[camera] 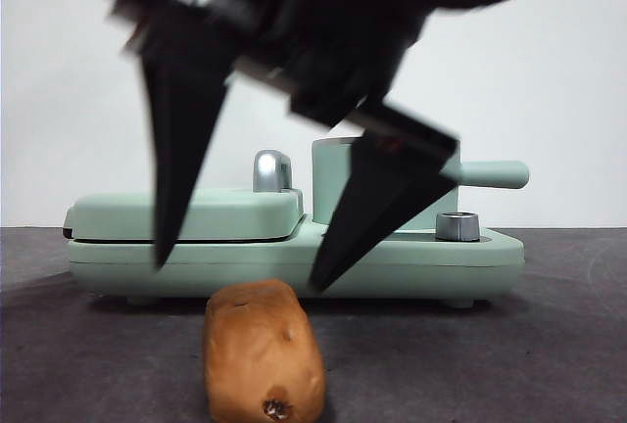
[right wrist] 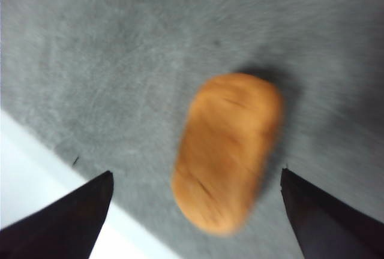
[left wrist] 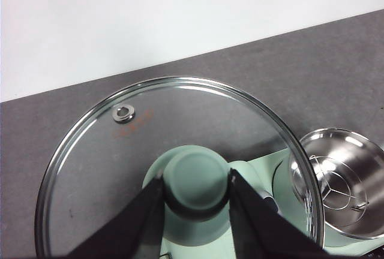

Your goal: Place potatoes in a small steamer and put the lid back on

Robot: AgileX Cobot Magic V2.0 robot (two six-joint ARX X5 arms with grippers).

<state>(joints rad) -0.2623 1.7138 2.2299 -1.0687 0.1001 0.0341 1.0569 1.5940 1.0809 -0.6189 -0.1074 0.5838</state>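
I see the right end effector (right wrist: 195, 211) spread wide above the potato (right wrist: 228, 150); my left end effector (left wrist: 195, 194) clamps the lid (left wrist: 174, 163) by its knob.

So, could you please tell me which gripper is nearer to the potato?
Right. The right gripper hangs open just above the potato, fingers either side. The left gripper is up high, holding the lid by its knob.

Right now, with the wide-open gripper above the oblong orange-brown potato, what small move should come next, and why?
Probably lower the right gripper straight down around the oblong orange-brown potato before closing. Its jaws are spread wide and above the potato, which lies on the grey table. The left gripper already holds the round glass lid by its knob, leaving the mint-green steamer pot uncovered.
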